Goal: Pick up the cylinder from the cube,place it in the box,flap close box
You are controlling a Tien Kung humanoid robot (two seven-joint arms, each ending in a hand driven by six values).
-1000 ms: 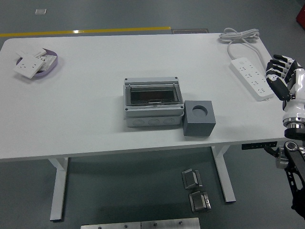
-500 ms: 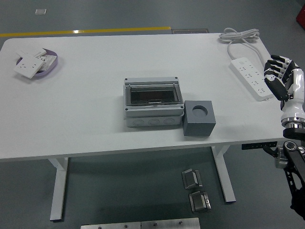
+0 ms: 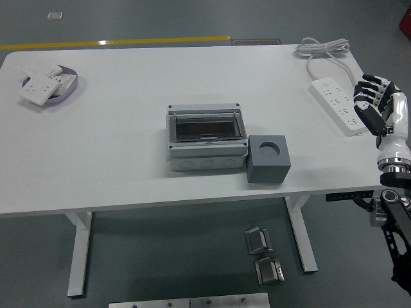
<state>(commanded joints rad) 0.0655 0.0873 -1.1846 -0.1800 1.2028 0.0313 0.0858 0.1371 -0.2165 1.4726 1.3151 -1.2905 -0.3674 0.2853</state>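
A dark grey cube (image 3: 268, 159) stands near the table's front edge, with a round hole in its top face. I cannot tell whether a cylinder sits in that hole. Touching its left side is a light grey box (image 3: 206, 139) whose dark transparent flap lies shut. My right hand (image 3: 370, 101) hovers at the table's right edge, over the power strip, well to the right of the cube. Its fingers are relaxed and hold nothing. My left arm does not show.
A white power strip (image 3: 339, 104) with its coiled cable (image 3: 324, 48) lies at the right. At the far left sits a purple dish (image 3: 64, 90) with white switch plates. Metal parts lie on the floor under the table.
My right hand has barely moved, still over the power strip. Nothing on the table has moved.
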